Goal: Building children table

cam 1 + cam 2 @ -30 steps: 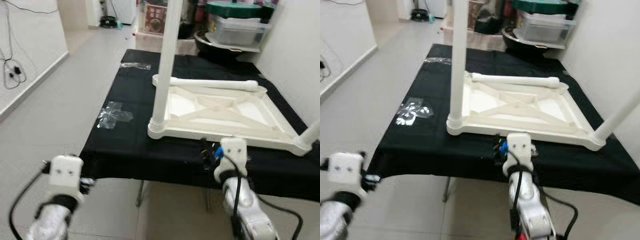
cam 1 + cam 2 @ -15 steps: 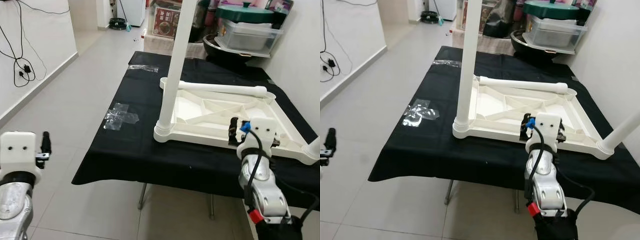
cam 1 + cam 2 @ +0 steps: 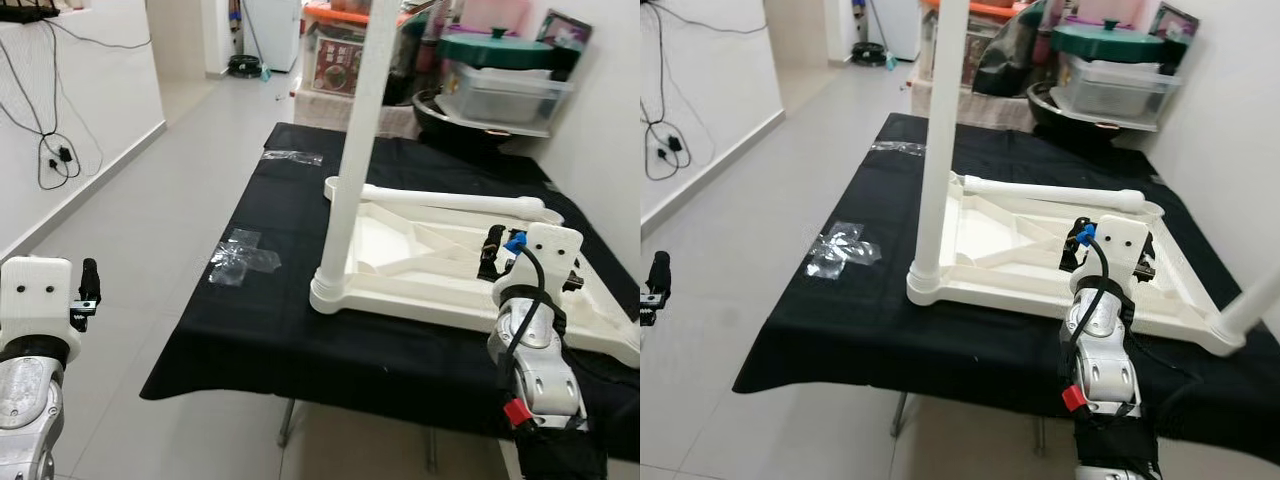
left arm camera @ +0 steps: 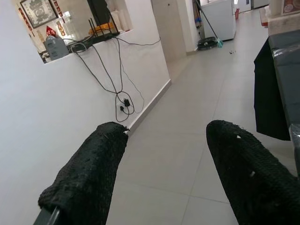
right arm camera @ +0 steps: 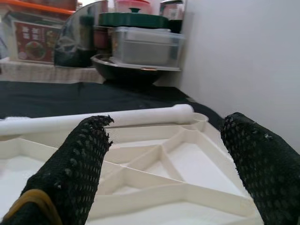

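Right claw [image 5: 164,154] has advanced over the upturned tabletop [image 3: 420,270] — fingers spread.

Bright, even, sharp indoor light

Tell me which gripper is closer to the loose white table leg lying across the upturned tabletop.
Right. The right gripper is over the upturned tabletop, open and facing the loose leg. The left gripper is open too, off past the black table's left edge over the floor.
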Robot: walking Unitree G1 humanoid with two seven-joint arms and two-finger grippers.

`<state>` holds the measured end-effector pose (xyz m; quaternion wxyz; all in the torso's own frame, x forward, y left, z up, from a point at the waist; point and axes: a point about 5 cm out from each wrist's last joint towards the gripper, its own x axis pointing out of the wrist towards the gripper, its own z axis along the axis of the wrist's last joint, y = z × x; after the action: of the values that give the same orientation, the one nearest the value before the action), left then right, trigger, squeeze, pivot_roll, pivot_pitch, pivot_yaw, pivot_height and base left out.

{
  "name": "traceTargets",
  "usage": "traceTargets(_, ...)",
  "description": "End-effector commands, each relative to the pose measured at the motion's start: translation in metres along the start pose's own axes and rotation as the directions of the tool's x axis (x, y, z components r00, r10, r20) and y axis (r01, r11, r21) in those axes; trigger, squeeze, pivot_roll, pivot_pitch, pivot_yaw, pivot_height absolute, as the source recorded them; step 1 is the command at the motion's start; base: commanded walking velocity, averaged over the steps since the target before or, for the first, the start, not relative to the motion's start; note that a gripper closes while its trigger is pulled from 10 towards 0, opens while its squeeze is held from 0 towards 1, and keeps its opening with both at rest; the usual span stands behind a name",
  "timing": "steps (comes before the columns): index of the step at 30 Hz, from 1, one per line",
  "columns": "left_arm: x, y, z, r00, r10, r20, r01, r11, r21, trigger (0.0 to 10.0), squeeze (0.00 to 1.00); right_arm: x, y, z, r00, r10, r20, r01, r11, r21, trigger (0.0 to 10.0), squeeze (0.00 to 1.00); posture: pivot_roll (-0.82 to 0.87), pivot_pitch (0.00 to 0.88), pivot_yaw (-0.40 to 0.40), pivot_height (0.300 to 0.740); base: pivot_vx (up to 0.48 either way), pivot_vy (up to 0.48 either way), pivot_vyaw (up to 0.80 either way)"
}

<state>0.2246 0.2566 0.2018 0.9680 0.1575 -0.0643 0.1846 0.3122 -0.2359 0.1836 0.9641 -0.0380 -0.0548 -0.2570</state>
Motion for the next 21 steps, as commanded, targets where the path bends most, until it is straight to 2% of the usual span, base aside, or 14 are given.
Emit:
traceTargets(1, 0.0009, -0.0032, -0.0010, 1.000, -0.012, 0.002, 0.012, 1.000, 0.003, 10.0, 0.00, 0.0023, 0.0002, 0.0025, 1.000, -0.012, 0.013, 0.012, 1.000, 0.014, 10.0, 0.00, 0.15, 0.015, -0.105, 0.740, 0.382, 0.000, 0.00)
traceTargets(8, 0.0034, -0.0016, -0.0011, 1.000, -0.009, -0.003, 0.009, 1.000, 0.000, 10.0, 0.00, 0.0035, -0.0024, 0.0015, 0.999, -0.032, 0.012, 0.032, 0.999, 0.009, 10.0, 0.00, 0.15, 0.025, -0.106, 0.740, 0.357, 0.000, 0.00)
traceTargets(21, -0.0002, -0.0035, 0.0015, 0.999, -0.047, -0.008, 0.047, 0.998, -0.031, 10.0, 0.00, 0.0090, -0.0078, 0.0091, 0.997, -0.070, 0.027, 0.069, 0.997, 0.031, 10.0, 0.00, 0.16, 0.046, -0.105, 0.740, 0.000, 0.000, 0.00)
